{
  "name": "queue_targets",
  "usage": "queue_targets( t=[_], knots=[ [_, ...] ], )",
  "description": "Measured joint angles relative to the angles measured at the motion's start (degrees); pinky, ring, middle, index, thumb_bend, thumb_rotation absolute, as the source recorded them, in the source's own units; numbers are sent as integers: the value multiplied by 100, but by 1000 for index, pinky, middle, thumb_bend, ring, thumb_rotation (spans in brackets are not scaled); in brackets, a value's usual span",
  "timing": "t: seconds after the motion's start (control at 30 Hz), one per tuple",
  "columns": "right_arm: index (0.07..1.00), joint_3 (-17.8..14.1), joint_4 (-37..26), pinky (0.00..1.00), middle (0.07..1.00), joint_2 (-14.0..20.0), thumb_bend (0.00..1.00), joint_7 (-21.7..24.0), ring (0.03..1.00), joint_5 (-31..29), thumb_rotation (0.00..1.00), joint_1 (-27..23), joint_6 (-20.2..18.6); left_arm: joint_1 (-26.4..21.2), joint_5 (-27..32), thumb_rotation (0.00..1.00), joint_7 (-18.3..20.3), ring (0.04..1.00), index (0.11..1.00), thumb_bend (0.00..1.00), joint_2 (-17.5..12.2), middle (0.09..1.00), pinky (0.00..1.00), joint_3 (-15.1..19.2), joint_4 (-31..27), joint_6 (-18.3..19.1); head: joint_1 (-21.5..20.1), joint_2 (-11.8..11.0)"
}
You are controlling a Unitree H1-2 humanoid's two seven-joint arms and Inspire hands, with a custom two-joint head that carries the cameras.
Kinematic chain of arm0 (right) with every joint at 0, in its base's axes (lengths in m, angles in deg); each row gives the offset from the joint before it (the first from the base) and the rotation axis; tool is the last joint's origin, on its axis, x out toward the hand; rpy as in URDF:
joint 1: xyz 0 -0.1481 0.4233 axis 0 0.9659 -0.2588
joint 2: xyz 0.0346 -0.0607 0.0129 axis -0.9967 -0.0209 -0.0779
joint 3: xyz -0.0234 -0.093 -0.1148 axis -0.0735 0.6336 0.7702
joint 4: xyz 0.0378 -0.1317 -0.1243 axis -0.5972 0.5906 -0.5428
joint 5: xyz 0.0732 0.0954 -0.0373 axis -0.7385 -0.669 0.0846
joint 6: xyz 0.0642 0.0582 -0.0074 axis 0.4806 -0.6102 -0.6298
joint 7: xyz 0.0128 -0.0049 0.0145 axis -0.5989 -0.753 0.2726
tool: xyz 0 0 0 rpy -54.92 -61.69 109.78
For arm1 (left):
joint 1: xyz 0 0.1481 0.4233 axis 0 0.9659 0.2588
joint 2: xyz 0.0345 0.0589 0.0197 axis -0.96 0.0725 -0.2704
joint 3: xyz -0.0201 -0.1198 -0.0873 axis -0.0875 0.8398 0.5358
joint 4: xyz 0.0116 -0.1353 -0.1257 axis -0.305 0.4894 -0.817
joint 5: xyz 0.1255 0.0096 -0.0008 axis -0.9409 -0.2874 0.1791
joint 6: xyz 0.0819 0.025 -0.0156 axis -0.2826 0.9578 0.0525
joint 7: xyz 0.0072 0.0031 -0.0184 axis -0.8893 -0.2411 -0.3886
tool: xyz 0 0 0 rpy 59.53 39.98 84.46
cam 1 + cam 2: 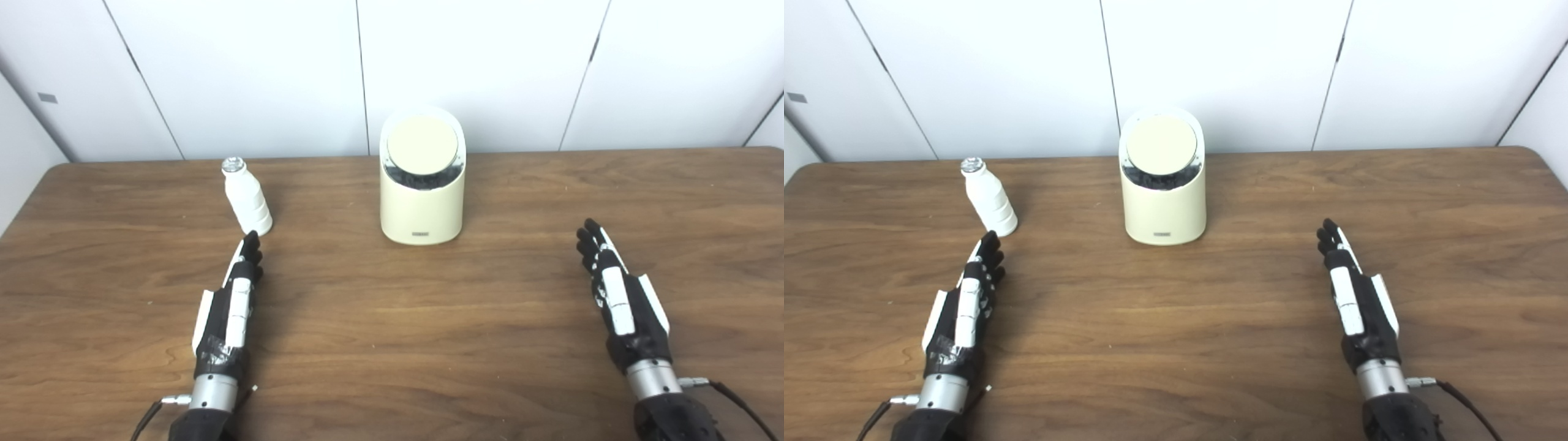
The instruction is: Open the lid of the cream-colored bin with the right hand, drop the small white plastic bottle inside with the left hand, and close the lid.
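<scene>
Hands: left hand (pixel 228 312), right hand (pixel 621 298) flat, fingers (pixel 250 250) extended, empty.

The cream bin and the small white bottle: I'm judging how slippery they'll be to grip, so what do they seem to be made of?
The cream-colored bin looks like smooth molded plastic with a satin finish: even color, rounded edges, soft sheen. Its round lid looks matte. The small white bottle seems to be opaque plastic with faint ribbing, topped by a shiny, possibly foil, cap.

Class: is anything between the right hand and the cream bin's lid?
Nothing visible. Only bare table lies between the right hand and the cream bin; its lid is uncovered. The white bottle stands on the bin's far side.
</scene>
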Motion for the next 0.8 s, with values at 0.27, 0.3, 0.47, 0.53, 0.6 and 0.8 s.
queue_targets(
  t=[0.27, 0.3, 0.47, 0.53, 0.6, 0.8],
  knots=[
    [960, 0, 0, 1000, 960, 0, 629, 0, 968, -2, 1000, 0, 0, 0, -27, 1000, -4, 1000, 1000, 622, -1, 1000, 1000, -1, 0, 1, -9, 9],
    [960, 0, 0, 1000, 960, 0, 630, 0, 968, -2, 1000, 0, 0, 0, -25, 1000, -4, 1000, 1000, 622, -1, 1000, 1000, 0, 0, 1, -9, 9],
    [959, 3, 0, 1000, 959, 0, 624, -1, 966, 8, 1000, 0, 2, 0, -4, 1000, -3, 1000, 1000, 614, -1, 1000, 1000, 2, 0, 2, -44, -52],
    [955, 7, 1, 986, 951, 2, 619, -3, 955, 44, 1000, 0, 7, 0, -11, 1000, -4, 1000, 1000, 620, -1, 1000, 1000, 0, 0, 1, -61, -123],
    [953, 19, 1, 965, 947, 6, 613, -17, 946, 160, 1000, 0, 18, 0, -42, 1000, -5, 1000, 1000, 620, -2, 1000, 1000, -8, 4, -4, -88, -176],
    [949, 14, 40, 946, 944, 25, 612, -41, 940, 248, 1000, -25, 69, -3, -61, 994, -6, 1000, 1000, 605, -4, 1000, 1000, -32, 85, -208, -132, -509]
  ],
)
